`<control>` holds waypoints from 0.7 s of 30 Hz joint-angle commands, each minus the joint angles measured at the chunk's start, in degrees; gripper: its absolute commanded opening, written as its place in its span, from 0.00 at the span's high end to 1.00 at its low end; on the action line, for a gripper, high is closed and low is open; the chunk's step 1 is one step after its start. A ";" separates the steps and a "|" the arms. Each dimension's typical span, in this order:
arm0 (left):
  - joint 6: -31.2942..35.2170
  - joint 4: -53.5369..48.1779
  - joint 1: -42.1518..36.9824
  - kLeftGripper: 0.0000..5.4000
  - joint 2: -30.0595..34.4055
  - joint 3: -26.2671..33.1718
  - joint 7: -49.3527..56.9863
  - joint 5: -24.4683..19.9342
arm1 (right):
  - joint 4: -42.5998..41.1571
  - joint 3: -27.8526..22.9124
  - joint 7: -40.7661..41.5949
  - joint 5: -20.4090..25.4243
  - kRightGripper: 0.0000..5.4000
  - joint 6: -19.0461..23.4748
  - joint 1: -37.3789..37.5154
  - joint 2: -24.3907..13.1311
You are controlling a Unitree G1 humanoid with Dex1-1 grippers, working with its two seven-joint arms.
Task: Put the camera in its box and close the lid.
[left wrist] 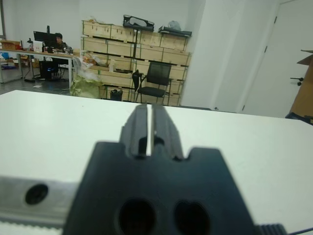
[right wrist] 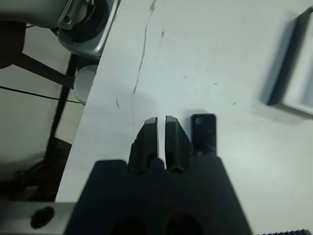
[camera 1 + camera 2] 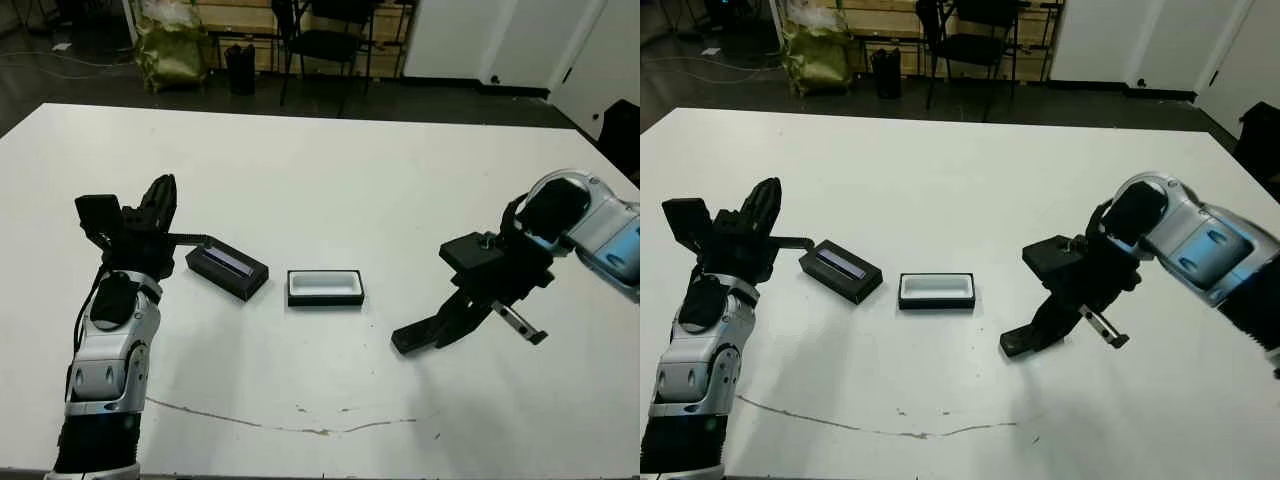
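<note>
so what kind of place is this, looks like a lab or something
Probably a lab or workshop-office: stacked wooden crates along the wall, a black office chair, and a person at a desk with monitors beyond the white table.

The open white-lined box [image 3: 325, 287] lay mid-bench, the grey-striped lid [image 3: 227, 270] just left, the flat black camera [image 2: 203, 134] lying right

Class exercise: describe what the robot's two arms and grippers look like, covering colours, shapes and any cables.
Both arms have rounded silver-grey shells with black joints. The left arm has a thin black cable running alongside it. Each arm carries a blocky black wrist unit. The left gripper and right gripper each end in two black tapered fingers.
</note>
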 commanded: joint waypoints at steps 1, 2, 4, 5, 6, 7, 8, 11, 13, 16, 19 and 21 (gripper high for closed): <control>0.34 0.48 0.46 1.00 -0.05 -0.40 0.09 0.65 | 1.10 1.12 0.21 -1.29 1.00 -1.15 0.17 0.90; 0.80 0.15 0.48 1.00 -0.07 -0.47 0.24 0.62 | 1.18 1.17 0.21 -0.82 1.00 -0.97 0.12 0.95; 1.38 -0.30 0.55 1.00 -0.07 -0.57 0.40 0.53 | 1.56 1.11 0.21 1.53 1.00 0.40 -0.15 1.29; 1.31 -0.31 0.57 1.00 -0.07 -0.59 0.36 0.52 | 2.00 1.26 0.21 3.07 1.00 1.04 -0.40 1.67; 1.12 -0.28 0.62 1.00 -0.10 -0.58 0.25 0.45 | 2.08 1.08 0.21 2.94 1.00 1.24 -0.58 2.01; 1.03 -0.29 0.67 1.00 -0.12 -0.57 0.18 0.38 | 1.93 1.01 0.21 2.20 1.00 1.64 -0.83 2.22; 1.34 -0.49 0.71 1.00 -0.08 -0.60 0.29 0.41 | 1.62 1.83 0.21 1.17 1.00 3.15 -1.52 2.37; 2.27 -1.23 0.82 1.00 -0.02 -0.79 0.79 0.77 | 3.45 5.48 0.21 -4.25 1.00 7.07 -2.60 4.82; 2.31 -1.36 0.86 1.00 -0.08 -0.87 0.84 0.72 | 6.98 4.95 0.21 -7.09 1.00 3.82 -1.40 7.40; 0.94 -0.55 0.73 1.00 -0.18 -0.98 0.23 0.62 | 13.75 7.14 0.21 -6.01 1.00 0.95 -1.74 10.89; 0.34 -0.13 0.70 1.00 -0.32 -1.03 0.15 0.61 | 15.47 8.05 0.21 -7.11 1.00 -1.27 -2.96 12.30; 0.22 -0.05 0.66 1.00 -0.33 -1.05 0.21 0.67 | 15.60 7.98 0.21 -8.18 1.00 -1.98 -3.21 12.64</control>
